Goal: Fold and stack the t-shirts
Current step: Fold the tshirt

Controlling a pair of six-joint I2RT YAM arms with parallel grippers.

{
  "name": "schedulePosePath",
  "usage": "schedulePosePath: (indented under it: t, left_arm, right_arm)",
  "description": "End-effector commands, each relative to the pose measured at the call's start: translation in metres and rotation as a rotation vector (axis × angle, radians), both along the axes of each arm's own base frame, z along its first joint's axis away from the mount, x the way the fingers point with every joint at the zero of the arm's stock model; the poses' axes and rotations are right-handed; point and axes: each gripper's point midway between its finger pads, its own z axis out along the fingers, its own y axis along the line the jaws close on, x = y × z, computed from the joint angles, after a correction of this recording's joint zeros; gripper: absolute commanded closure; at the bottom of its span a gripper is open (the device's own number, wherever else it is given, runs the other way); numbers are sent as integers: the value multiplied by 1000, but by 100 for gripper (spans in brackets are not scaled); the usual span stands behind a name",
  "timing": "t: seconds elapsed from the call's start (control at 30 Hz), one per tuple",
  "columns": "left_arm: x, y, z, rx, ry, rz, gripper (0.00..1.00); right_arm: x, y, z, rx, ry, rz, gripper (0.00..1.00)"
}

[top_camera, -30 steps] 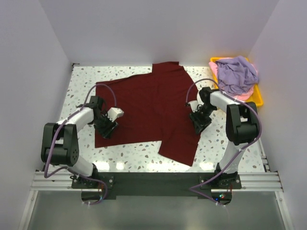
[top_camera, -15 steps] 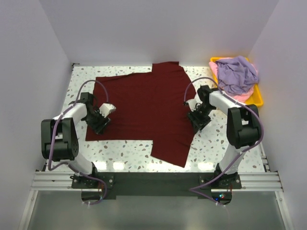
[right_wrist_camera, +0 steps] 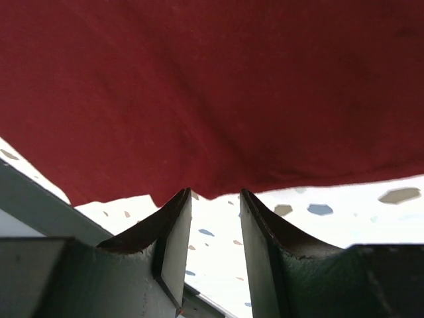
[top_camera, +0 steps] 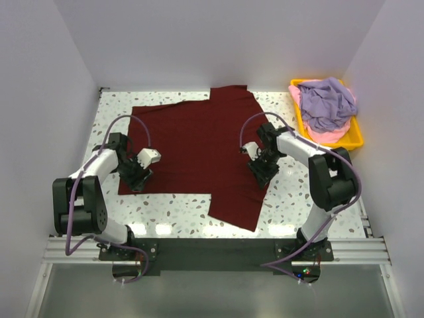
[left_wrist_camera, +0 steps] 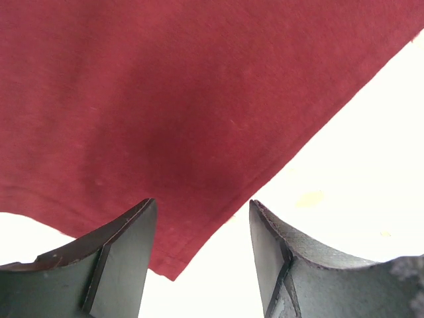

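The dark maroon t-shirt (top_camera: 199,146) lies spread flat on the speckled table. My left gripper (top_camera: 137,177) is over its near left corner. In the left wrist view that gripper (left_wrist_camera: 202,205) is open, and the shirt's hemmed corner (left_wrist_camera: 165,99) lies between the fingers, not pinched. My right gripper (top_camera: 258,175) is at the shirt's right edge. In the right wrist view it (right_wrist_camera: 214,193) is open with a narrow gap, and the cloth edge (right_wrist_camera: 232,86) is just at the fingertips. The lavender shirt (top_camera: 326,103) lies crumpled on the pale pink shirt (top_camera: 333,134) at the back right.
The yellow plastic tray (top_camera: 358,138) holds the lavender and pink shirts at the table's back right corner. Bare speckled table (top_camera: 179,209) shows along the near edge and on both sides of the maroon shirt. White walls close in the table.
The maroon shirt's near part slid left with the left gripper, then lay still. The right gripper moved left onto the shirt's right edge. The left arm's elbow swung outward.
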Motion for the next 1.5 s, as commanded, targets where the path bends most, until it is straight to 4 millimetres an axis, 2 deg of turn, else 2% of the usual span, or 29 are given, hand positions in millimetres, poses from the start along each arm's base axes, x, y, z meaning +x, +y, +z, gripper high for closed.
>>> schedulePosePath:
  t: [0.0, 0.13, 0.37, 0.47, 0.53, 0.57, 0.7, 0.73, 0.8, 0.83, 0.9, 0.93, 1.03, 1.13, 1.2, 1.3, 1.4, 1.47]
  left_arm:
    - [-9, -1, 0, -10, -2, -25, 38]
    - [-14, 0, -5, -2, 7, -29, 38]
    - [-17, -2, -2, -9, 7, -39, 39]
    - [-21, -1, 1, -2, 11, -53, 39]
    - [-20, -2, 7, -8, -5, -62, 39]
    - [-14, -2, 14, -12, -26, -60, 39]
    - [7, -8, 26, -51, -56, -31, 39]
    - [11, -10, 23, -68, -42, -17, 39]
    - [21, -9, 24, -70, -55, 2, 40]
    - [28, -7, 20, -62, -60, 20, 40]
    - [33, -4, 14, -48, -58, 33, 41]
    - [37, -1, 8, -34, -52, 46, 41]
    - [44, 2, 0, -19, -47, 73, 41]
    - [50, 4, -5, -13, -43, 97, 42]
    - [51, 6, -7, -7, -36, 100, 43]
    - [42, 9, -13, 15, -12, 87, 44]
    - [23, 9, -20, 32, 26, 55, 45]
    - [2, 6, -23, 27, 73, 29, 46]
  right_arm:
    - [0, -7, -16, -48, -10, -2, 61]
    - [-7, -18, -29, -94, -12, 21, 62]
    - [-31, -43, -45, -207, 23, 80, 62]
    - [-42, -53, -42, -244, 37, 121, 62]
    - [-46, -52, -31, -230, 46, 144, 62]
    - [-45, -49, -26, -213, 44, 145, 62]
    - [-19, -25, 6, -121, -12, 113, 59]
    - [-4, -15, 18, -88, -47, 91, 59]
    - [10, -8, 23, -74, -71, 73, 59]
    - [22, -2, 22, -71, -85, 63, 59]
    - [34, -2, 18, -87, -98, 56, 59]
    - [42, -1, 10, -98, -96, 55, 60]
    - [53, -2, -2, -128, -103, 54, 60]
    - [57, -6, -17, -164, -82, 60, 60]
    - [55, -11, -26, -191, -70, 73, 61]
    - [43, -20, -35, -221, -43, 88, 61]
    - [22, -27, -40, -232, -14, 100, 61]
    - [1, -33, -45, -248, 24, 122, 62]
